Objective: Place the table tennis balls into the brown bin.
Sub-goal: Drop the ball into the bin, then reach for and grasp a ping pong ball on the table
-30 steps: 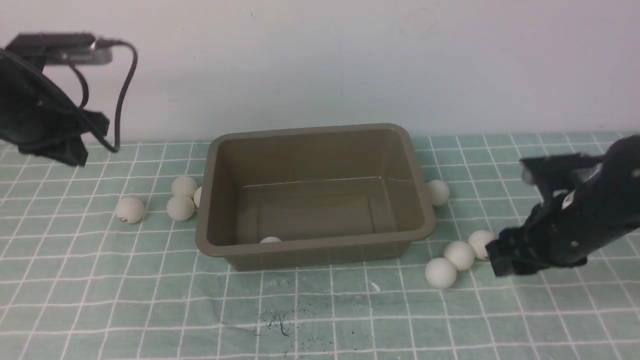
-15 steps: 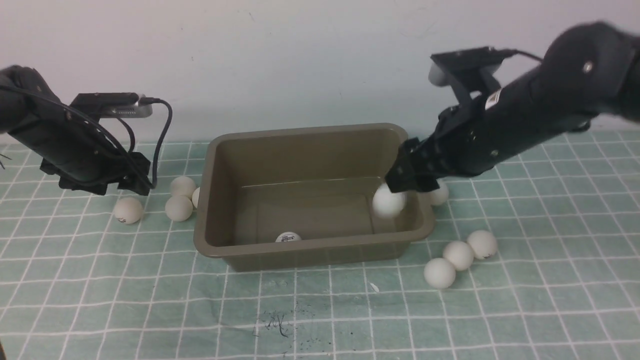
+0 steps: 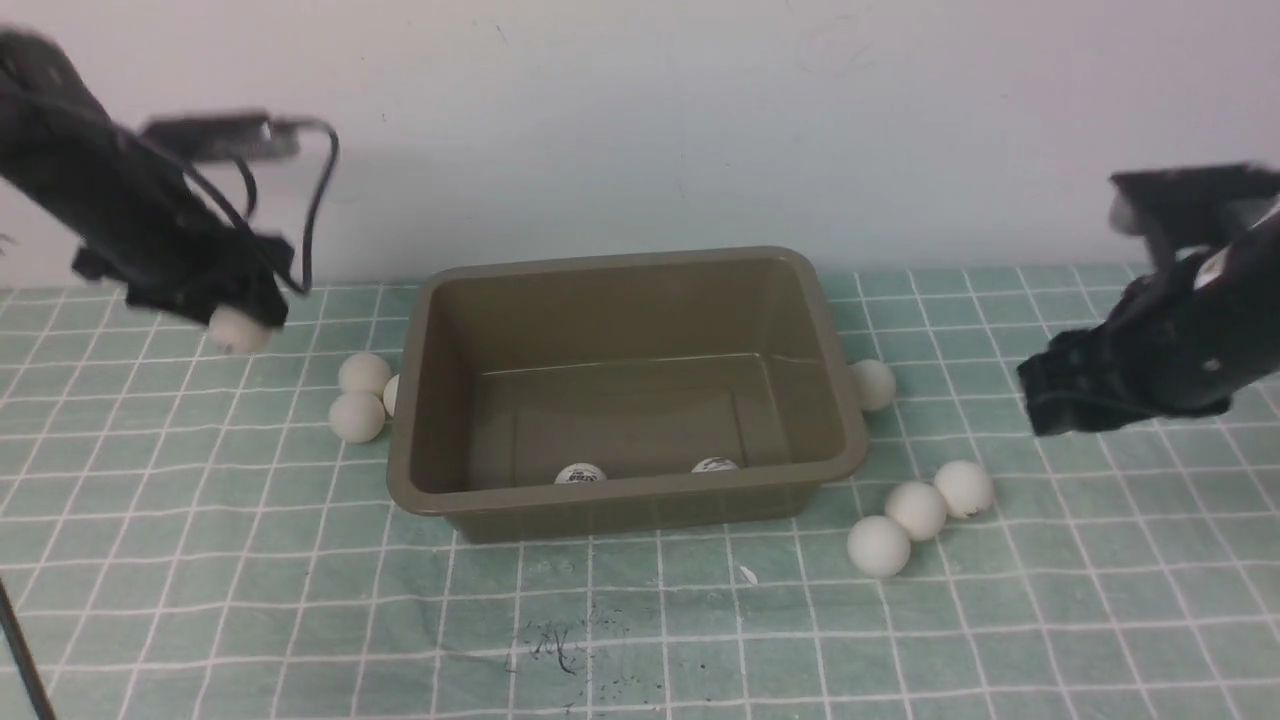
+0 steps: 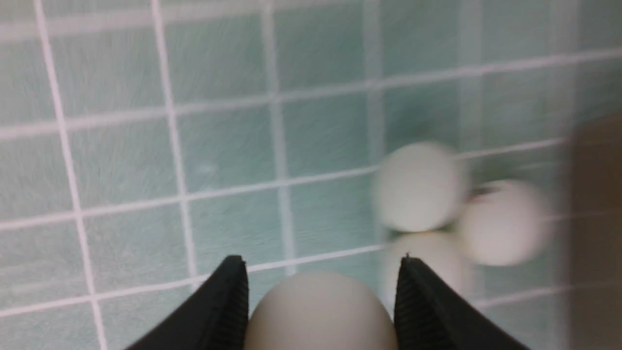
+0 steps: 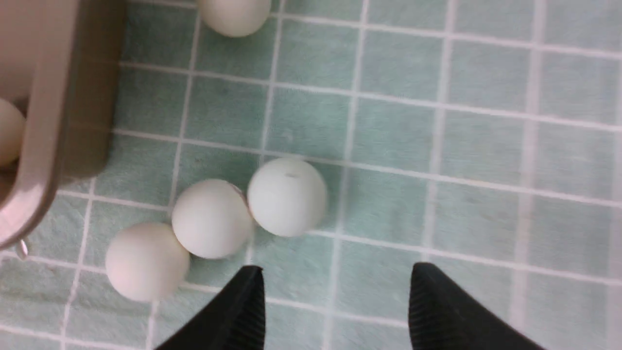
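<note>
1. I have my left gripper (image 4: 320, 291) closed on one table tennis ball (image 3: 238, 330); its two fingers press the ball from opposite sides, parted only by the ball's width.
2. I hold that ball up over the table (image 3: 620, 620), on the left side of the brown bin (image 3: 640, 500) and well apart from it. The left arm (image 3: 150, 215) looks blurred in my front view.
3. My right gripper (image 5: 336, 277) stands wide open with nothing between its fingers. I have it above the table, out to the right of the bin.
4. The bin sits upright in the middle. Two balls lie inside it, near its wall on my side: one with a printed logo (image 3: 580, 474), and another further right (image 3: 714, 466). The near rim hides part of each.
5. Left of the bin I see a group of three balls on the table: a far one (image 3: 364, 373), a near one (image 3: 356, 416), and one partly hidden by the bin's edge (image 3: 390, 396).
6. Just beside the bin's right wall lies a single ball (image 3: 873, 385), partly covered by the rim in my front view.
7. Nearer me on the right, three more balls form a slanting row on the table: the nearest (image 3: 879, 546), the middle one (image 3: 916, 511) and the farthest (image 3: 964, 488).
8. A pale wall (image 3: 620, 120) stands behind the table.
</note>
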Robot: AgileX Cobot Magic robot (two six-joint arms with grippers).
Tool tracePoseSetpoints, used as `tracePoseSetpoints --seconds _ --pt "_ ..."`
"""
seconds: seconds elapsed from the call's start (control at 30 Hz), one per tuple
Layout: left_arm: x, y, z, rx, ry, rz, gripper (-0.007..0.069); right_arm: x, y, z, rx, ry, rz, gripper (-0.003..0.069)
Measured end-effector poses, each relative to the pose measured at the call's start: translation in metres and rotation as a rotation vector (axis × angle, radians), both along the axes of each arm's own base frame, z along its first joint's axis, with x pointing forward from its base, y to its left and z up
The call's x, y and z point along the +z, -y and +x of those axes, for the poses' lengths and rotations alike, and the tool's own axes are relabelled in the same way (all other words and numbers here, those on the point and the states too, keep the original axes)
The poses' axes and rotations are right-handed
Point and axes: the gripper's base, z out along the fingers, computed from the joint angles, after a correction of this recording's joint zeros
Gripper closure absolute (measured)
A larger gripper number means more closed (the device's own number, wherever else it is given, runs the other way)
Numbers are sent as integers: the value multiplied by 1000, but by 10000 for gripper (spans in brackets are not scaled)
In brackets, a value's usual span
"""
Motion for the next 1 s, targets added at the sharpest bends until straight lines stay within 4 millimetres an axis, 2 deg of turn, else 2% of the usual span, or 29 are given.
tracePoseSetpoints --seconds 0.07,0.17,0.3,0.37,0.43,0.47,0.53,0.57,0.6,0.63,0.67,0.7,0.73,0.77,0.8,0.83,0.87,0.93,0.97,1.0 --pt "30 24 -5 -116 25 -55 279 -24 -3 14 -15 -5 21 231" --pt "38 60 -11 -266 22 -76 279 -53 -5 26 -35 -47 30 181" --pt "23 99 -11 -378 -28 -57 276 -76 -8 33 -55 -101 46 150" --pt "10 118 -11 -417 -63 -23 215 -81 -11 39 -70 -101 66 147" --pt "4 125 -11 -422 -82 -11 167 -85 -11 42 -74 -108 71 149" --pt "-2 133 -11 -410 -109 -1 107 -90 -13 45 -76 -118 73 166" --pt "-5 139 -12 -365 -134 10 85 -92 -14 48 -74 -131 76 245" --pt "-3 138 -11 -337 -136 17 105 -91 -14 50 -72 -134 78 304" --pt "2 136 -11 -316 -127 38 160 -89 -14 51 -71 -132 80 308" --pt "9 128 -10 -290 -106 81 288 -86 -13 53 -71 -133 83 298" --pt "14 124 -10 -277 -94 93 334 -84 -12 55 -74 -132 87 296" --pt "25 113 -12 -254 -70 130 460 -80 -11 57 -76 -131 92 296" --pt "28 107 -12 -239 -62 140 491 -76 -10 59 -77 -131 94 296" --pt "44 81 -14 -174 -30 171 584 -64 -8 62 -67 -131 101 296" --pt "50 69 -15 -144 -19 175 601 -50 -9 63 -43 -128 105 296" --pt "50 66 -15 -138 -20 175 604 -48 -9 62 -40 -124 105 296" --pt "54 46 -14 -87 -15 175 620 -29 -15 61 -13 -102 125 296" --pt "48 23 -12 -37 -31 155 623 0 -34 58 60 -33 150 296" --pt "37 11 -8 -21 -53 117 610 14 -52 55 137 23 163 296" --pt "30 8 -5 -23 -65 93 596 19 -63 55 175 49 168 296"
